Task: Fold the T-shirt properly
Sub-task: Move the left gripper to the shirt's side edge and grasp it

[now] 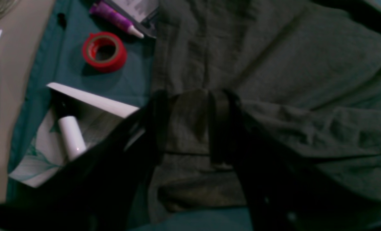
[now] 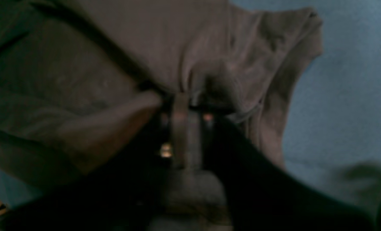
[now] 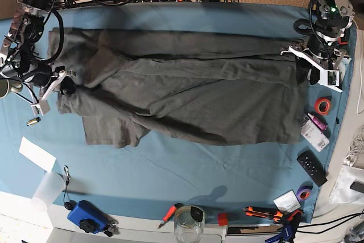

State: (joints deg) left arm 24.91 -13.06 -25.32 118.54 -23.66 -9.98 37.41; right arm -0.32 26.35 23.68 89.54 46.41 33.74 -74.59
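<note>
The dark grey T-shirt (image 3: pixel 187 95) lies spread and wrinkled across the teal table cloth (image 3: pixel 170 169), with one short sleeve (image 3: pixel 111 129) at the front left. In the base view my left gripper (image 3: pixel 304 64) is at the shirt's right edge. In the left wrist view the left gripper (image 1: pixel 190 106) has a fold of the T-shirt (image 1: pixel 273 64) between its fingers. In the base view my right gripper (image 3: pixel 67 86) is at the shirt's left edge. In the blurred right wrist view the right gripper (image 2: pixel 193 102) is closed on bunched T-shirt cloth (image 2: pixel 177 48).
A red tape roll (image 3: pixel 323 105), a purple tube (image 3: pixel 315 122) and a black remote (image 3: pixel 312 168) lie by the right edge. The tape roll (image 1: pixel 104 51) also shows in the left wrist view. A glass jar (image 3: pixel 189 223), hand tools (image 3: pixel 264 213), a blue device (image 3: pixel 85 215) and a plastic cup (image 3: pixel 48 189) line the front.
</note>
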